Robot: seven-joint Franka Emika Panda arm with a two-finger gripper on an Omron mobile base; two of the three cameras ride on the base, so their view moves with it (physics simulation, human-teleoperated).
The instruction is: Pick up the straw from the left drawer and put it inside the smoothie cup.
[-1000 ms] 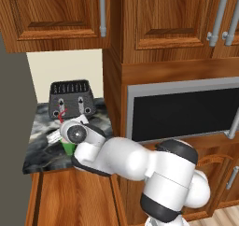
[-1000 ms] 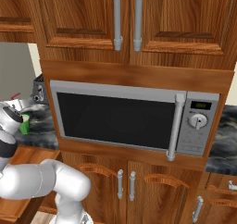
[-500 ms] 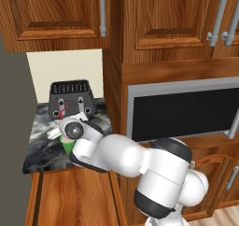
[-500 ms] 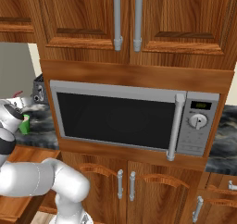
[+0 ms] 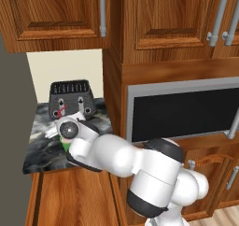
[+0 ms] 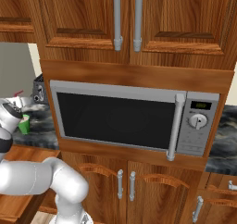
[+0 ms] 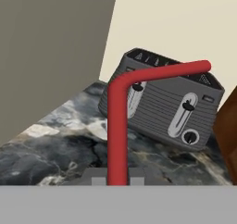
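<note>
Toaster (image 7: 162, 102) blocks the counter's (image 7: 55, 149) back (open marble in front).

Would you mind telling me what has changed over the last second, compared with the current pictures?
Very little. In the left base view the arm's wrist has crept slightly toward the toaster, above the smoothie cup. The gripper still holds the straw, whose bent upper end points sideways in front of the toaster. The cup, the toaster and the microwave have stayed put, and the base has not driven.

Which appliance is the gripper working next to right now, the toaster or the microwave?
The toaster: the dark, slotted box on the marble counter, right behind the gripper holding the straw. The microwave sits apart, built into the cabinets.
</note>
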